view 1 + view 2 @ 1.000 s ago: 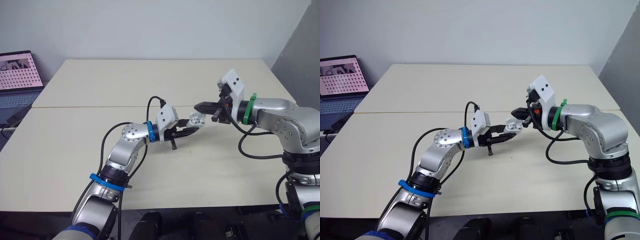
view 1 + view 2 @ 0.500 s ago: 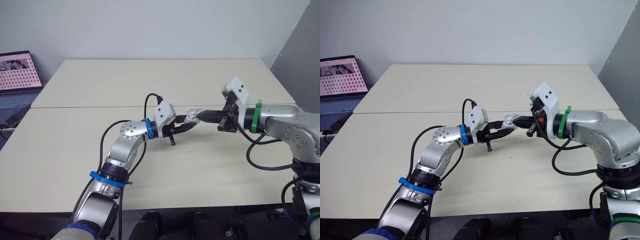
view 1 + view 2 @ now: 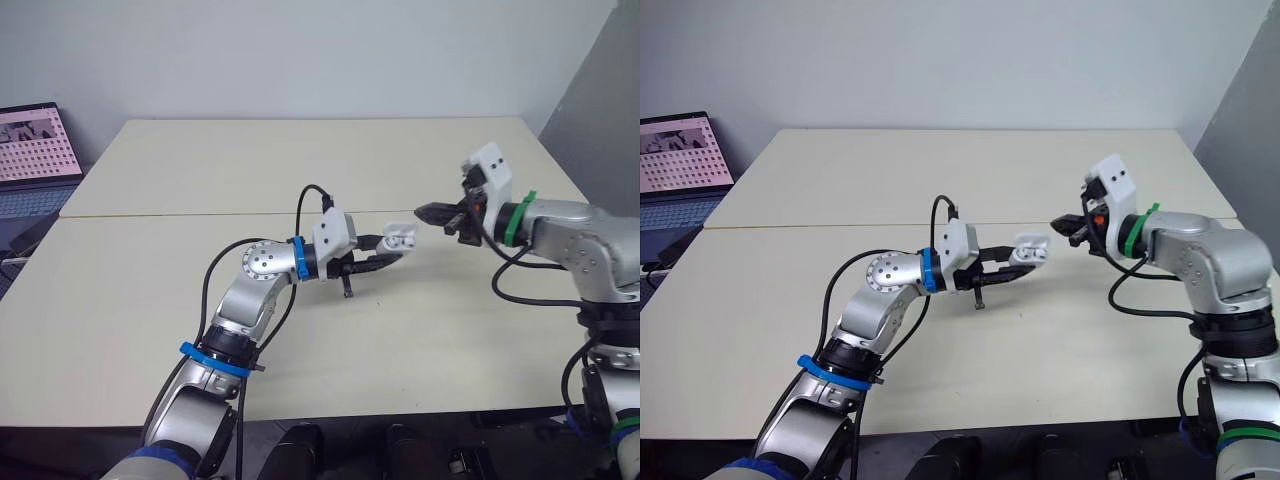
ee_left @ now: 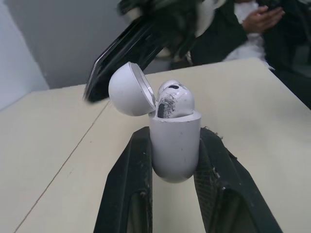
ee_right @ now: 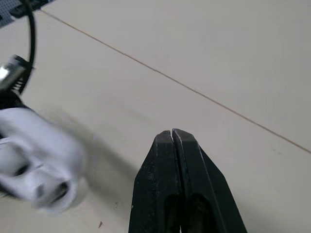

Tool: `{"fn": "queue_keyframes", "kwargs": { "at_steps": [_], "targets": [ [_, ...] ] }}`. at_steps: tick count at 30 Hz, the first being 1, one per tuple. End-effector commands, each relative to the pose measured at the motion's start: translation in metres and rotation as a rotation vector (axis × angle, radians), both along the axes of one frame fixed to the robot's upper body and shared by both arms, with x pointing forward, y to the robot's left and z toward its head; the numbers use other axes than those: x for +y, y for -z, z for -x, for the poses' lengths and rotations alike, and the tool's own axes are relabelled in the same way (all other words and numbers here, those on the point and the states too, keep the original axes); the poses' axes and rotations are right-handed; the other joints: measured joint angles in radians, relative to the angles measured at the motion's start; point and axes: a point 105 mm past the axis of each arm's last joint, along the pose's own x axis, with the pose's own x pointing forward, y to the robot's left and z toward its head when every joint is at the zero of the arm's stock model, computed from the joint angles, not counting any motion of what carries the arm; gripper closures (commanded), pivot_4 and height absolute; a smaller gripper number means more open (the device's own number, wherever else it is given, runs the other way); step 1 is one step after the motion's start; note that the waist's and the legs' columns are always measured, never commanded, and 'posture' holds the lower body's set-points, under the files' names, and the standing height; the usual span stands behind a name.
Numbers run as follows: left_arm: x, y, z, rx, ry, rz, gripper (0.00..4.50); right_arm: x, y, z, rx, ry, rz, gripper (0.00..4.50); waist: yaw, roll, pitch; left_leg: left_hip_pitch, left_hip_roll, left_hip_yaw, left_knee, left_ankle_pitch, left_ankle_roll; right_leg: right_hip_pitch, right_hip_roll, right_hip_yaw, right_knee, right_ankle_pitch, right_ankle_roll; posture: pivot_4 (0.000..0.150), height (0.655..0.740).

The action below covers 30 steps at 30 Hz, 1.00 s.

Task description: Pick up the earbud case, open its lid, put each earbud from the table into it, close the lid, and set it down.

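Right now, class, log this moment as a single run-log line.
left gripper: shut on earbud case | lid: open | earbuds: in case | right gripper: shut, empty, apart from case | stage: lid not yet closed

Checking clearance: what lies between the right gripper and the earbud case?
Nothing: bare table between right gripper and earbud case, per left eye view.

Two cream tables (image 3: 250,160) abutting, seam between; plain pale wall (image 3: 300,50) behind; open laptop (image 3: 35,145) far left.

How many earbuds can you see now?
2. Two earbuds sit in the open earbud case, held off the table by the left claw.
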Motion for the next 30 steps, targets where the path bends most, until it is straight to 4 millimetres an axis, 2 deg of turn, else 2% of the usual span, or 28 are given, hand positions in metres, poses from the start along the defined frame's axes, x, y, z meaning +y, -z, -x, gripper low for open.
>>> {"fn": "queue_keyframes", "kwargs": {
  "at_steps": [1, 10, 18, 22, 25, 28, 30],
  "targets": [
    [-0.005, -0.002, 0.003, -0.076, 0.017, -0.013, 3.75, 0.009, -0.011, 0.001, -0.046, -0.054, 0.004, 4.48, 0.001, 0.000, 0.000, 0.000, 0.000, 0.000, 0.000, 0.000, 0.000, 0.000, 0.000, 0.000, 0.000, 0.000, 0.000, 0.150, 0.7400],
    [0.002, 0.003, -0.005, 0.005, -0.057, 0.034, 3.75, 0.026, -0.023, 0.031, -0.033, -0.152, -0.041, 4.48, 0.001, 0.000, 0.000, 0.000, 0.000, -0.001, 0.000, 0.000, 0.000, 0.000, 0.000, 0.000, 0.000, 0.000, 0.000, 0.150, 0.7400],
    [-0.002, -0.008, -0.011, 0.066, -0.073, 0.101, 3.75, 0.030, -0.027, 0.037, -0.076, -0.119, -0.055, 4.48, 0.001, 0.000, 0.000, 0.000, 0.000, -0.001, 0.000, 0.000, 0.000, 0.000, 0.000, -0.001, 0.000, 0.000, 0.000, 0.150, 0.7400],
    [-0.003, -0.008, -0.010, 0.047, -0.058, 0.079, 3.75, 0.023, -0.028, 0.035, -0.075, -0.089, -0.070, 4.48, 0.001, 0.000, 0.000, 0.000, 0.000, -0.001, 0.000, 0.000, 0.000, 0.000, 0.000, -0.001, 0.000, 0.000, 0.000, 0.150, 0.7400],
    [0.000, -0.008, -0.008, 0.056, -0.044, 0.087, 3.75, 0.013, -0.040, 0.029, -0.095, -0.053, -0.101, 4.48, 0.001, 0.000, 0.000, 0.000, 0.000, -0.001, 0.000, 0.000, 0.000, 0.000, 0.000, -0.001, 0.000, 0.000, 0.000, 0.150, 0.7400],
    [0.002, -0.017, -0.002, 0.119, 0.000, 0.167, 3.75, -0.002, -0.048, 0.020, -0.108, 0.015, -0.128, 4.48, 0.001, 0.000, 0.000, 0.000, 0.000, -0.001, 0.000, 0.000, 0.000, 0.000, 0.000, 0.000, 0.000, 0.000, 0.000, 0.150, 0.7400],
    [0.003, -0.024, 0.005, 0.167, 0.041, 0.214, 3.75, -0.012, -0.042, 0.015, -0.101, 0.056, -0.122, 4.48, 0.001, 0.000, 0.000, 0.000, 0.000, -0.001, 0.000, 0.000, 0.000, 0.000, 0.000, -0.001, 0.000, 0.000, 0.000, 0.150, 0.7400]
  ]
}}
